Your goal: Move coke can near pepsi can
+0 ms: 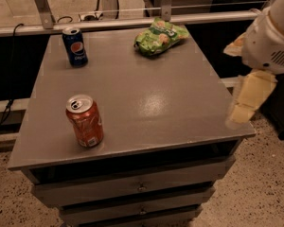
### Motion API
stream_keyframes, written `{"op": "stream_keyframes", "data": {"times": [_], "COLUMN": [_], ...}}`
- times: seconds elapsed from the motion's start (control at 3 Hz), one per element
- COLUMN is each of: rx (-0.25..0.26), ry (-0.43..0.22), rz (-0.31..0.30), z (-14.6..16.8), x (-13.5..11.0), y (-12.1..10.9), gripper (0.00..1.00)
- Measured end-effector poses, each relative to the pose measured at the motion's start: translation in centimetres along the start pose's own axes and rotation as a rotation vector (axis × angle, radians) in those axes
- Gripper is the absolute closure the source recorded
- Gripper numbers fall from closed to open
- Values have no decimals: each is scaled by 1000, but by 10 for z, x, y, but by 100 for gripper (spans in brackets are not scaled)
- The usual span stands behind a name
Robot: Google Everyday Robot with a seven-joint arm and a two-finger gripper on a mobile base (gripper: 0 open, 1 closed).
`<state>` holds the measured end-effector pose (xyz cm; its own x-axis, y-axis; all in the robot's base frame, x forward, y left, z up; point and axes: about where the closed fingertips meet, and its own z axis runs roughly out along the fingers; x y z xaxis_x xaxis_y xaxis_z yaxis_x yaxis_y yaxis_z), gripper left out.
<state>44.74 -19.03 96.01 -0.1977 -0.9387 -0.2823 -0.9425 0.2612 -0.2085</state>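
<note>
The coke can (pixel 85 121) is red-orange with a silver top and stands upright near the front left of the grey table (pixel 146 89). The pepsi can (pixel 75 47) is dark blue and stands upright at the back left corner, well apart from the coke can. My gripper (pixel 248 97) hangs off the white arm (pixel 270 37) at the table's right edge, far to the right of both cans and holding nothing.
A green snack bag (pixel 159 36) lies at the back middle of the table. Drawers (pixel 142 188) sit under the tabletop. A metal rail (pixel 132 21) runs behind the table. Speckled floor (pixel 265 183) lies around it.
</note>
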Motion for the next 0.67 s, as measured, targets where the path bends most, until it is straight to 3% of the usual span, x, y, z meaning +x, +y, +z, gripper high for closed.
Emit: {"op": "stream_keyframes", "data": {"times": [0.67], "rx": [-183], "ry": [-342], "rz": [-31], "z": [88], "x": [-102], "y": [19], "gripper": [0]}}
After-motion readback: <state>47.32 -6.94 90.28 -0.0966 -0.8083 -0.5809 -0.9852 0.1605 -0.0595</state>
